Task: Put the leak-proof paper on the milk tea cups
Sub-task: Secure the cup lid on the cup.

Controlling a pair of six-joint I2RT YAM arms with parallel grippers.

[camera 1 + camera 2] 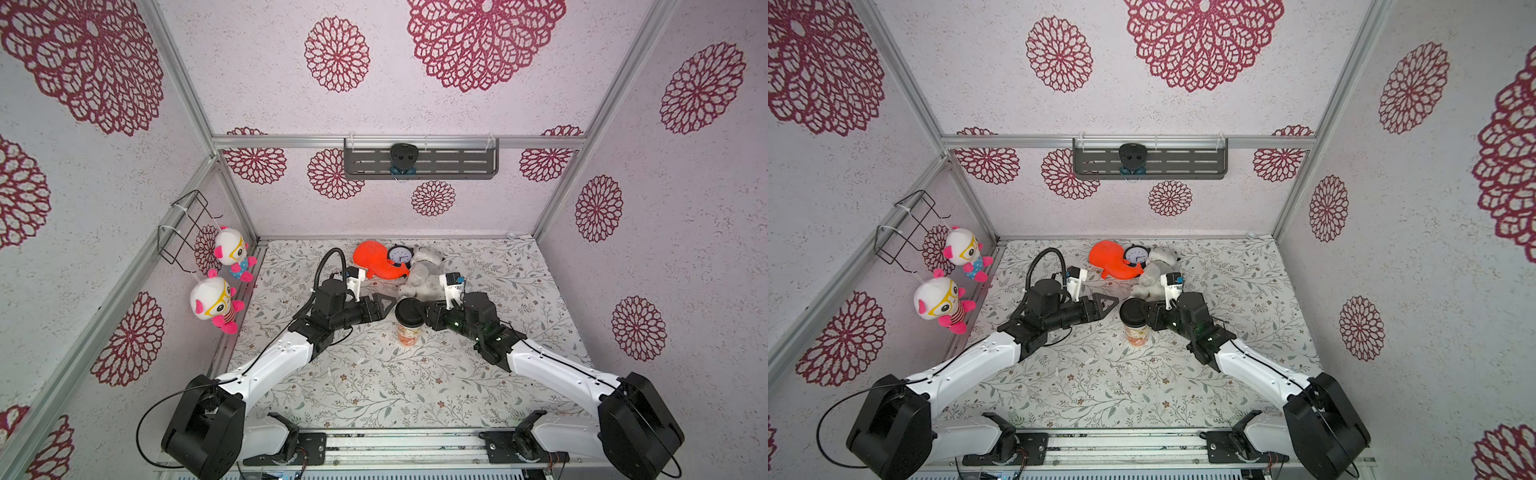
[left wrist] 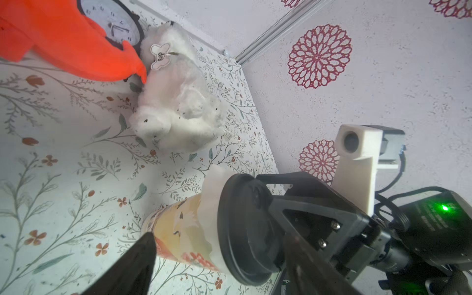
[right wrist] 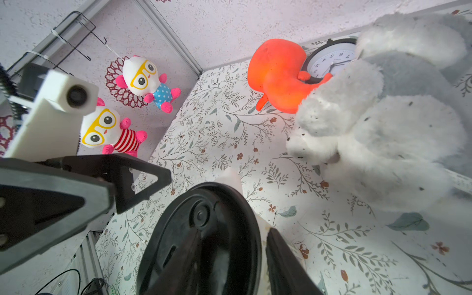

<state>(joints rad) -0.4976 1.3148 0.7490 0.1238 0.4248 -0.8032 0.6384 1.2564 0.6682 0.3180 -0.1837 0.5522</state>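
Your leak-proof paper (image 2: 212, 190) sits under the black lid (image 1: 409, 309) on the milk tea cup (image 1: 406, 336), edges poking out. The right gripper (image 3: 233, 240) straddles the lid's rim; pinching or not, can't tell. One cup, one paper, one lid. The left gripper (image 1: 384, 306) gapes wide just beside the cup. Both arms reach inward, facing each other.

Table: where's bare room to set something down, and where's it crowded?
Bare cloth on the table: the wide front stretch between the left arm, the right arm and the front rail, and the strip between the right arm and the right wall. Crowded: the back middle, where orange plush, clock and grey plush bunch behind the cup.
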